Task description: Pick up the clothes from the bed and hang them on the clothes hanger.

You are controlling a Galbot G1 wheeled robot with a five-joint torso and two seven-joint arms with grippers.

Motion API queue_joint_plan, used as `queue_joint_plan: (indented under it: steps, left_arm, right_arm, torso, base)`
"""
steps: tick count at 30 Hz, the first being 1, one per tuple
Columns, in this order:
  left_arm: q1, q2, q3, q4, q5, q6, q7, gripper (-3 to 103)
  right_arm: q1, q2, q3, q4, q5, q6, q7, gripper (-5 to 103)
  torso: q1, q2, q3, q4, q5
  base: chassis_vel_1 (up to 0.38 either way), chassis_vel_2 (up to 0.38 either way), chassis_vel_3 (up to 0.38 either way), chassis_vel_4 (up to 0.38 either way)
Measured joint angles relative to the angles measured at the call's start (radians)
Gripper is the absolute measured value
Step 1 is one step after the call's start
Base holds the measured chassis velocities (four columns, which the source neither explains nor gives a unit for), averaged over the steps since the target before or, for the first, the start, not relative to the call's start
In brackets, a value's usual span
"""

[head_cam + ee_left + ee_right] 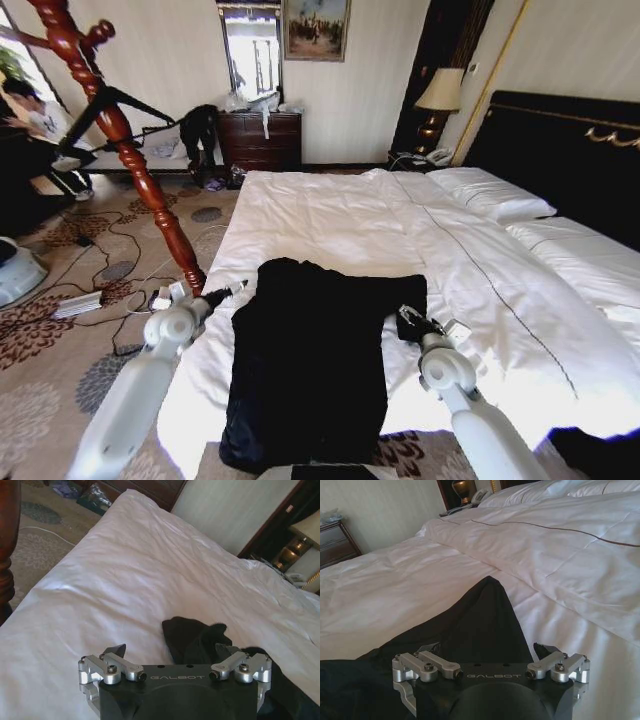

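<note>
I see the black coat [315, 360] lying flat on the white bed [330, 215], at about six o'clock in my head view. My left pincer [238, 287] hovers at the coat's nine o'clock edge, jaws spread wide. My right pincer [408, 318] sits at its three o'clock corner, also wide, gripping nothing. The hanger [120, 105] hangs on the wooden stand [140, 165] at ten o'clock.
</note>
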Motion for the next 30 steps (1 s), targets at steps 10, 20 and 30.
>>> queue_joint_plan:
  steps: [10, 20, 30]
  left_arm:
    - [-0.135, -0.084, 0.063, 0.139, 0.034, -0.002, 0.023, 93]
    - [-0.133, -0.111, 0.094, 0.164, 0.034, 0.007, 0.018, 55]
    - [-0.139, -0.1, 0.101, 0.164, 0.032, 0.004, 0.018, 23]
  right_arm:
    - [0.03, -0.001, -0.009, -0.036, 0.012, 0.0, 0.004, 100]
    - [0.036, 0.012, -0.009, -0.039, 0.016, 0.0, 0.009, 100]
    - [0.007, 0.021, 0.002, -0.027, 0.012, 0.002, 0.014, 100]
  torso:
    - [0.0, 0.0, 0.0, 0.0003, 0.0001]
    - [0.0, 0.0, 0.0, 0.0005, -0.0001]
    - [0.0, 0.0, 0.0, 0.0003, -0.0002]
  base:
    - [0.0, 0.0, 0.0, 0.0]
    - [0.0, 0.0, 0.0, 0.0]
    - [0.0, 0.0, 0.0, 0.0]
